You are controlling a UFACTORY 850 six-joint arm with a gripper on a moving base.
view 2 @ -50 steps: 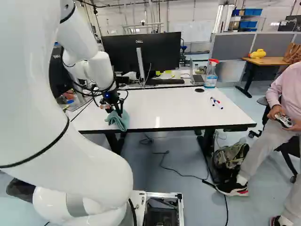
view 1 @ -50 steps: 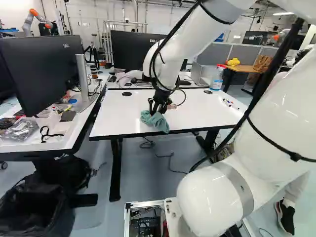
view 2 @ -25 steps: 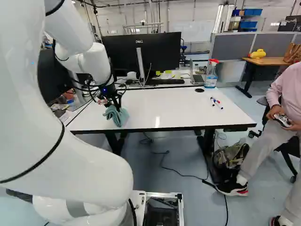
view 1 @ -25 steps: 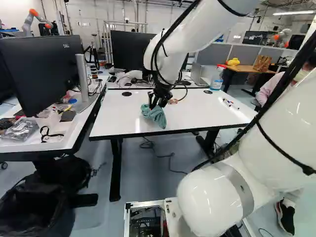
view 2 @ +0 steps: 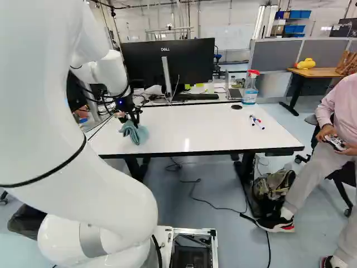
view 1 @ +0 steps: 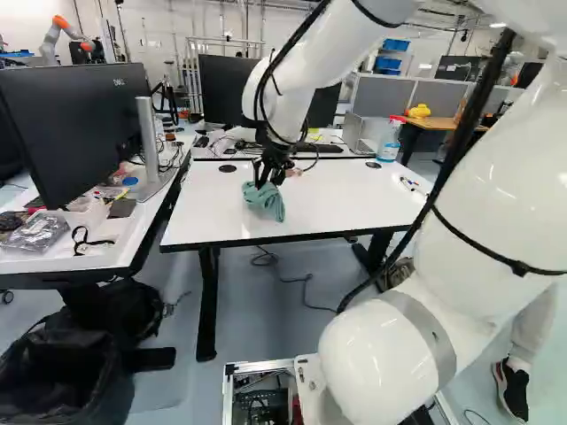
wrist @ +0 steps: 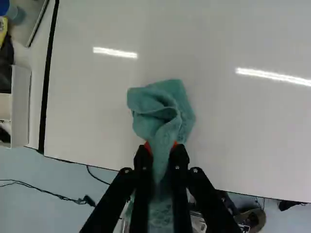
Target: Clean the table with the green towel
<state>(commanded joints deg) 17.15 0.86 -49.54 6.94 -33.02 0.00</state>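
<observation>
1. The end effector (view 1: pixel 265 181) is clamping the green towel (view 1: pixel 267 203), its two fingers pressing the cloth from both sides.
2. The towel is hanging in loose folds between and ahead of the fingertips, over the left part of the table (view 1: pixel 337 204) in the left base view, near its front edge.
3. A spray bottle (view 2: pixel 250 88) is standing at the table's far edge.
4. Markers (view 2: pixel 256 121) are lying nearer, toward the table's right side in the right base view.
</observation>
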